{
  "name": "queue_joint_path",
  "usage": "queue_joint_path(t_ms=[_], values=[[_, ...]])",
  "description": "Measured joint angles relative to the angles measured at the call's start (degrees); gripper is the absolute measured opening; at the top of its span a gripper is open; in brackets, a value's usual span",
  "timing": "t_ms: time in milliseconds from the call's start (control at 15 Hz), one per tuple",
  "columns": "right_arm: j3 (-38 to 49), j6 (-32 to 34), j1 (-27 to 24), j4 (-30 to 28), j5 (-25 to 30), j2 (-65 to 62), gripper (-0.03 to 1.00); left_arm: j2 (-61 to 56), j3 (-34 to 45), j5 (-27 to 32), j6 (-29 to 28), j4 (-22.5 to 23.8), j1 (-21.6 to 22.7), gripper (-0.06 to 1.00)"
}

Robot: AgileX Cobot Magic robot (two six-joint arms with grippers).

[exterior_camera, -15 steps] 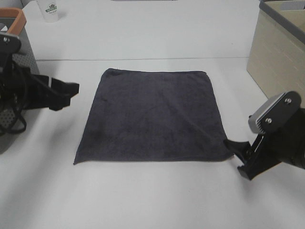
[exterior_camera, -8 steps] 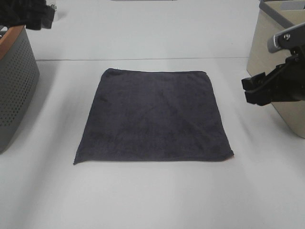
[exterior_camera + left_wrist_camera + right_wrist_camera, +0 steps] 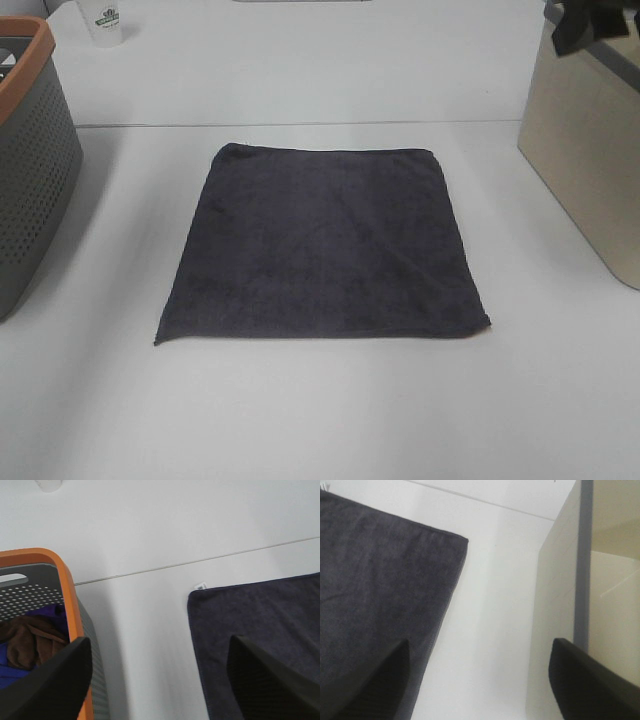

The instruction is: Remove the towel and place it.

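Both arms have risen off the table [image 3: 320, 420]; the left gripper [image 3: 157, 645] and right gripper [image 3: 480, 645] hang empty, fingers wide apart. The dark grey towel [image 3: 322, 245] lies flat mid-table, edges straight, well apart from the perforated basket [image 3: 40, 180] and the beige bin [image 3: 580, 150].

The white desk [image 3: 320, 420] carried a dark grey towel [image 3: 325, 245], spread flat at its middle. A grey perforated basket [image 3: 30, 190] with an orange rim stood at the left edge and a beige bin [image 3: 585, 150] at the right. A white cup [image 3: 102, 20] stood far back on the left, beyond a thin seam.
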Motion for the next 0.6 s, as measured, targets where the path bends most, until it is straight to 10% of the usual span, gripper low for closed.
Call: queue_joint_path(t_ms=[200, 600], values=[[-22.3, 1.0, 0.0, -1.2, 20.7, 8.7, 0.75, 0.0, -6.1, 5.7, 8.4, -15.5, 7.1, 0.7], [-31.3, 0.4, 0.0, -2.5, 27.4, 12.8, 0.74, 0.0, -6.9, 22.6, 8.8, -11.3, 15.7, 0.71]])
